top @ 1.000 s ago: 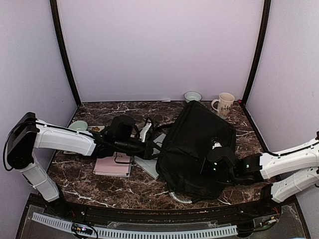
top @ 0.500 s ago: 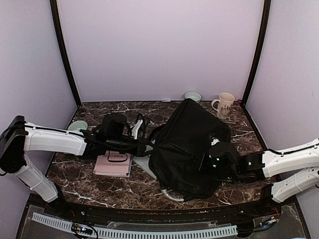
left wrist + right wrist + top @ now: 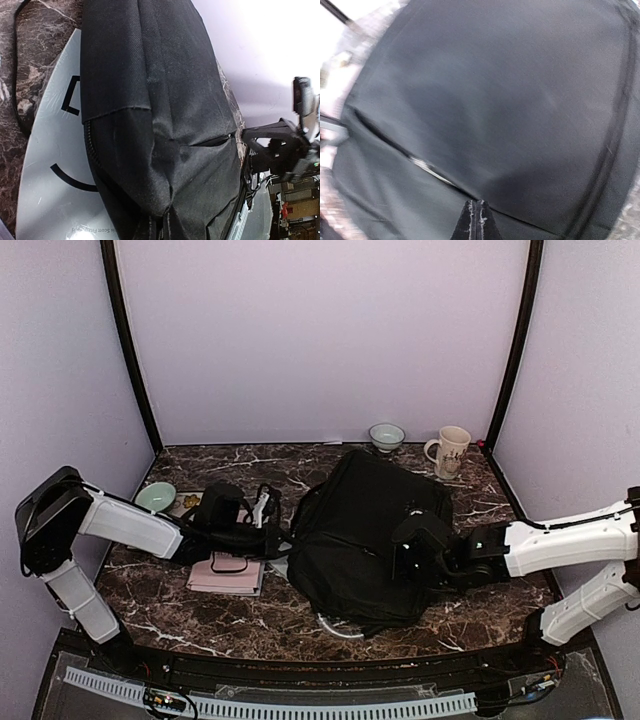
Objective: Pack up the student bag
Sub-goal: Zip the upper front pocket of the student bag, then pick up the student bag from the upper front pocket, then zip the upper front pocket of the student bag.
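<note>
Soft, even light is filling the overhead view. The student bag (image 3: 365, 540) is reading flat black, and the right wrist view is blurring toward its left edge.

On my left wrist feed, the pale grey book (image 3: 50, 165) carries a bold black square bracket, a black arc and a line of small upside-down print that I cannot read. The pink book (image 3: 225, 578) and the mug (image 3: 452, 449) both show dark markings, too small to make out.
</note>
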Available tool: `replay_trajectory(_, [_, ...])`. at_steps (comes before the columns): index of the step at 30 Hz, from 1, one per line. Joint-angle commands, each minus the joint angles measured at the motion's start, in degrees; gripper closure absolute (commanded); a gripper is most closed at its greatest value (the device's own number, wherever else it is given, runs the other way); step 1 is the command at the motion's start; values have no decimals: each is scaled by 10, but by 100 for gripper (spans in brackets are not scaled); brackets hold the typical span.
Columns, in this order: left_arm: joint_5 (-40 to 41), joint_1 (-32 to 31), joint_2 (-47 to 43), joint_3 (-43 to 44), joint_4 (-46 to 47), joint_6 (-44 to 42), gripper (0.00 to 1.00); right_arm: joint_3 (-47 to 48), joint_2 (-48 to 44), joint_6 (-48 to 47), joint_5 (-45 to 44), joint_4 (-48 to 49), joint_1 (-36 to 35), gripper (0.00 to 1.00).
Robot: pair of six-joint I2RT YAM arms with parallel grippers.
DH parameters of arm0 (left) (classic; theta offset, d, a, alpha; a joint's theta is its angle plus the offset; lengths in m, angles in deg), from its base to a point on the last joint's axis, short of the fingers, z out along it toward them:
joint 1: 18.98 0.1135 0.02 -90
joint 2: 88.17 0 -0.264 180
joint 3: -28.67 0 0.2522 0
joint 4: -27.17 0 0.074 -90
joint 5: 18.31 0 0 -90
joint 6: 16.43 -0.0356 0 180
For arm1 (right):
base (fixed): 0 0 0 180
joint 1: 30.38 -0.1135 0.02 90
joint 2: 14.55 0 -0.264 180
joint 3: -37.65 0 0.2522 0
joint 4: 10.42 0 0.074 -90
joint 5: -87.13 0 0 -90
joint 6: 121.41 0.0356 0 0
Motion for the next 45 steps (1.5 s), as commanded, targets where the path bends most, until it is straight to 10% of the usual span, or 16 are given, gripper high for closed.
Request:
replay_trajectory(1, [46, 4, -48, -3, 21, -14, 100, -48, -4, 16, -35, -57, 5, 100])
replay_trajectory(15, [67, -18, -15, -11, 17, -37, 100, -135, -30, -25, 36, 172, 6, 79])
replay_trajectory(27, [76, -119, 72, 78, -2, -55, 100, -59, 50, -24, 3, 129, 2, 70])
replay_trajectory(35, [128, -138, 75, 72, 0, -45, 100, -90, 2, 27, -78, 58, 5, 42])
replay_trajectory(45, [117, -138, 90, 73, 12, -43, 100, -156, -14, -28, -1, 189, 63, 35])
